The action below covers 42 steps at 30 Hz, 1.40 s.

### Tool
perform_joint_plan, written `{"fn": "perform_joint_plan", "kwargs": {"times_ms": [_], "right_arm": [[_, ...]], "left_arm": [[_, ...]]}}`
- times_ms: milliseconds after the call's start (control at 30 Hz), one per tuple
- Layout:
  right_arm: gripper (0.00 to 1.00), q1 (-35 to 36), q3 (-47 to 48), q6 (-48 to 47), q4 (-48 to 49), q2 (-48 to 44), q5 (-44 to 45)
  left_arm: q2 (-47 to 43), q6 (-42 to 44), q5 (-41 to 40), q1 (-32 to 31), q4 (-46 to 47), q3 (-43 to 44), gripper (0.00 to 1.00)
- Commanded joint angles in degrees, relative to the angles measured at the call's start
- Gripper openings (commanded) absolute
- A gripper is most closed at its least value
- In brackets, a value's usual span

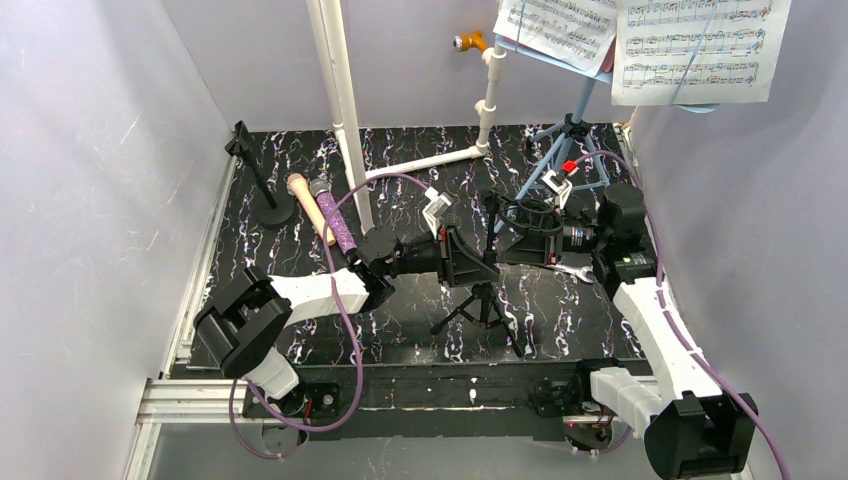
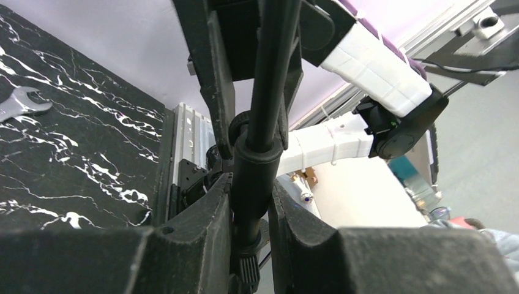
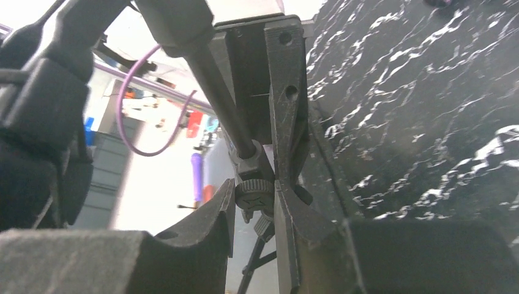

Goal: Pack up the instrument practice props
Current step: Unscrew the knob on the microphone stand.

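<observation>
Black mic tripod [image 1: 484, 303] is pinched tight by left hand [image 2: 251, 202] and right hand [image 3: 254, 197].

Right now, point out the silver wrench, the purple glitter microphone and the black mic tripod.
silver wrench [image 2: 18, 103]: left wrist view, on its open-ended head.
purple glitter microphone [image 1: 340, 225]: top external view, middle of its glitter handle.
black mic tripod [image 1: 484, 300]: top external view, where its legs spread.

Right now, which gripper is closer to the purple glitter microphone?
Left. The left gripper is at the black mic tripod, to the right of the purple glitter microphone; the right gripper is on the tripod's far side, farther right.
</observation>
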Motion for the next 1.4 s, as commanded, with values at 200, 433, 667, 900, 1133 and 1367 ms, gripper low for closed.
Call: {"fn": "perform_joint_plan", "kwargs": {"times_ms": [200,433,667,900,1133,1367], "right_arm": [[0.01,0.8,4.9,-43.4,-19.8,-3.7,4.2],[0.01,0.7,7.1,-78.7,-37.2,-2.9,3.0],[0.01,0.0,7.3,-104.1,-54.9,-3.3,-1.5],[0.69,-0.5,4.7,-71.7,-37.2,-4.2,1.1],[0.78,-1.6,-1.1,-32.7,-10.4,-5.0,-0.5],[0.8,-2.0,1.3,-19.9,-6.8,-3.7,-1.5]], "left_arm": [[1.3,-15.5,-15.8,-2.7,7.4,0.0,0.0],[3.0,-18.3,-21.5,-5.4,10.2,1.4,0.0],[3.8,-17.8,-20.8,-5.6,11.0,2.0,0.0],[0.9,-10.1,-14.6,-4.1,10.6,0.0,0.0],[-5.1,-0.8,-9.1,-2.1,2.8,-1.1,0.0],[-9.5,7.4,-7.2,-1.8,-4.6,-2.1,0.0]]}}
